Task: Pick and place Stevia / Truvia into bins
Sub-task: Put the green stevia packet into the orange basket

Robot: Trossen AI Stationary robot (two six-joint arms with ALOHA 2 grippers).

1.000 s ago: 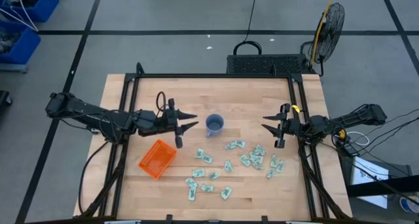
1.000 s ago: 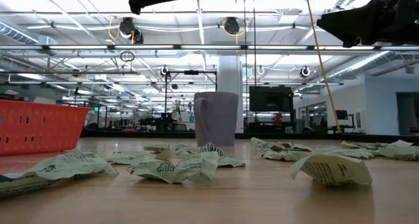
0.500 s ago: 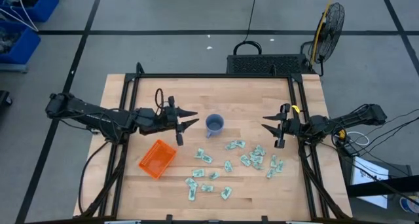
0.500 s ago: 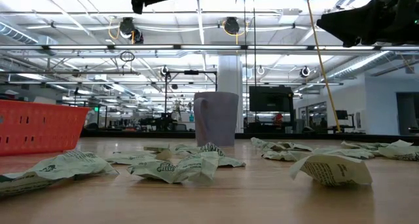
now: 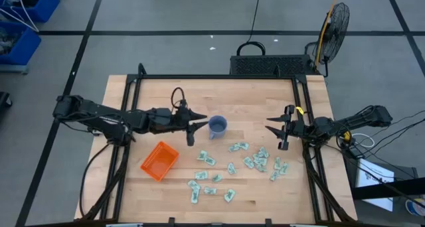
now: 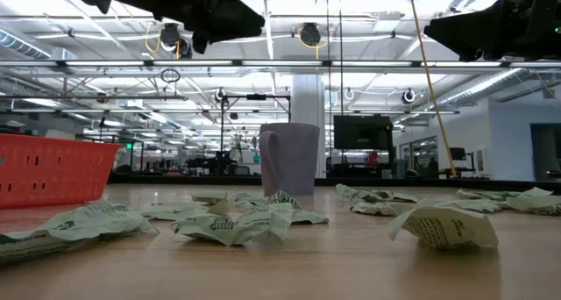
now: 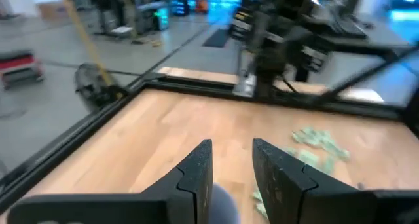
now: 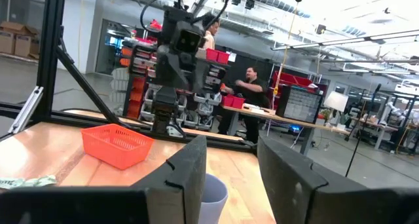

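Observation:
Several crumpled pale green and white Stevia packets (image 5: 232, 167) lie scattered on the near right part of the wooden table; they also show in the low view (image 6: 237, 223). The orange bin (image 5: 159, 160) stands at the near left. A blue-grey cup (image 5: 217, 126) stands upright in the middle. My left gripper (image 5: 201, 124) hovers open just left of the cup, pointing at it, with nothing between its fingers (image 7: 196, 175). My right gripper (image 5: 269, 125) waits open above the table's right side, facing the cup (image 8: 213, 192).
Black frame rails (image 5: 212, 77) run along the table's far, left and right edges. Behind the far edge stand a black case (image 5: 269, 64) and a fan (image 5: 335, 21). Bare wood lies on the table's far half. People stand in the room beyond (image 8: 252, 86).
My left gripper has moved toward the table's right, closer to the cup, and sunk a little, rolling slightly. It stays open. The right arm, the cup, the bin and the packets have kept still.

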